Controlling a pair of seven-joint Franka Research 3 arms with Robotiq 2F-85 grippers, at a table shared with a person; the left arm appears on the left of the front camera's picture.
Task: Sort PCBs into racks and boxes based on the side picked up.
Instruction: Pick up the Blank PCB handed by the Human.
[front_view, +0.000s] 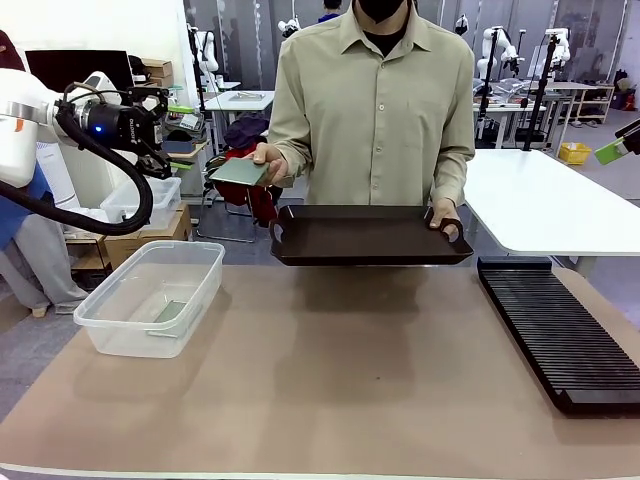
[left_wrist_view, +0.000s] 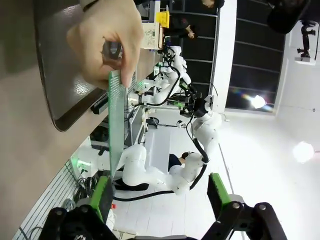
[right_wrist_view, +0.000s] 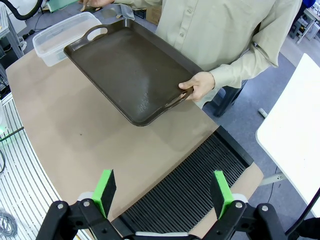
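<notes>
Gaping left hand (left_wrist_view: 160, 194) facing upheld PCB (left_wrist_view: 116, 125)

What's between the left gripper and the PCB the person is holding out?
Nothing visible. Open air separates the open left gripper from the PCB; the person's hand pinches only its far end, and the brown tray sits off to one side.

Tub (front_view: 125, 338) at nine o'clock (a PCB (front_view: 170, 312) lies inside), rack (front_view: 560, 335) at three, tray (front_view: 370, 258) at twelve over the table's (front_view: 330, 385) far edge.
</notes>
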